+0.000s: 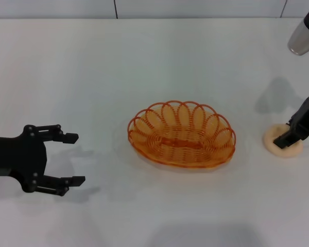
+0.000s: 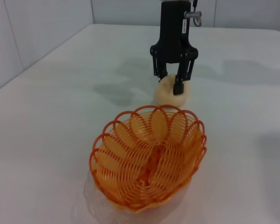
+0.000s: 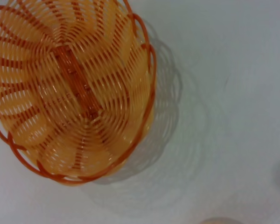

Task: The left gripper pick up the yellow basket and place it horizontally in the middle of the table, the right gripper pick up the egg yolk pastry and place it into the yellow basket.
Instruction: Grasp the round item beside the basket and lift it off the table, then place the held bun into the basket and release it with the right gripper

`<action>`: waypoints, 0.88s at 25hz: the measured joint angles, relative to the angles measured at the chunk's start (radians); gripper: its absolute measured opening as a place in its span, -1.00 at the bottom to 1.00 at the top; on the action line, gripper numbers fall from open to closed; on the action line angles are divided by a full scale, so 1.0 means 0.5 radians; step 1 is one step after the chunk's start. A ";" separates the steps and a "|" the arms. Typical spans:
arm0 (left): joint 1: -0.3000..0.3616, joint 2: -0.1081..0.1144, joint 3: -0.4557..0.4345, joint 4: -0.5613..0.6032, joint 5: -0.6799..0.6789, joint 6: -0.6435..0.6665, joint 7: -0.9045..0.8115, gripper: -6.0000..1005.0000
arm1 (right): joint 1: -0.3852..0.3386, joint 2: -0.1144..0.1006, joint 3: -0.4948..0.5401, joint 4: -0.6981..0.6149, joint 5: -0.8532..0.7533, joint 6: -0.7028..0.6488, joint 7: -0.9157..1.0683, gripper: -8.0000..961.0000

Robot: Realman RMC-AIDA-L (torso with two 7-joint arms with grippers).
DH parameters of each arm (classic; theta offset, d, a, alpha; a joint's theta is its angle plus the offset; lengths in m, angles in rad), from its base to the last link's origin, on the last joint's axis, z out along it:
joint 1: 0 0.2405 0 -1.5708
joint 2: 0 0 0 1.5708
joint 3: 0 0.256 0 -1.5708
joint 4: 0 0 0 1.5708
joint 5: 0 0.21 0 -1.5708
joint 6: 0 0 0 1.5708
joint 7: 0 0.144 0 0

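Note:
The yellow basket (image 1: 181, 135) lies lengthwise across the middle of the white table (image 1: 144, 62), empty; it also shows in the left wrist view (image 2: 147, 158) and the right wrist view (image 3: 70, 93). My left gripper (image 1: 76, 159) is open and empty, well to the left of the basket. The egg yolk pastry (image 1: 270, 141) rests on the table to the right of the basket. My right gripper (image 1: 287, 138) is down on it, fingers apart and straddling its top, as the left wrist view (image 2: 169, 81) shows over the pastry (image 2: 165, 95).
A silver-grey segment of the right arm (image 1: 303, 38) hangs over the table's far right. The table's back edge meets a grey wall (image 1: 195, 7). Bare tabletop lies between the basket and each gripper.

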State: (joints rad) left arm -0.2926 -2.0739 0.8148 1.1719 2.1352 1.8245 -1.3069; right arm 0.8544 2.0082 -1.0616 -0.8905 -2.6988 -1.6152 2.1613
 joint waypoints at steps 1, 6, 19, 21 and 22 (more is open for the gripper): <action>0.002 0.000 0.001 0.000 0.000 0.000 0.000 0.76 | 0.000 0.000 0.000 -0.001 0.001 -0.003 0.000 -0.04; 0.006 0.000 0.016 0.000 0.000 -0.001 0.000 0.76 | 0.000 -0.001 0.000 -0.007 0.006 -0.023 -0.002 -0.21; 0.017 0.000 0.017 0.000 0.001 -0.001 -0.003 0.76 | -0.117 -0.015 0.090 -0.464 0.225 -0.304 -0.045 -0.47; 0.016 0.000 0.014 0.000 0.000 -0.001 -0.004 0.76 | -0.127 -0.017 0.101 -0.531 0.377 -0.362 -0.059 -0.51; 0.014 0.000 0.013 0.000 0.000 -0.001 -0.005 0.76 | -0.131 -0.015 0.101 -0.555 0.439 -0.374 -0.061 -0.52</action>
State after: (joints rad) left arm -0.2857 -2.0738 0.8212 1.1719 2.1353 1.8239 -1.3093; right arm 0.7887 2.0007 -1.0110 -1.1678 -2.4794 -1.8024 2.1309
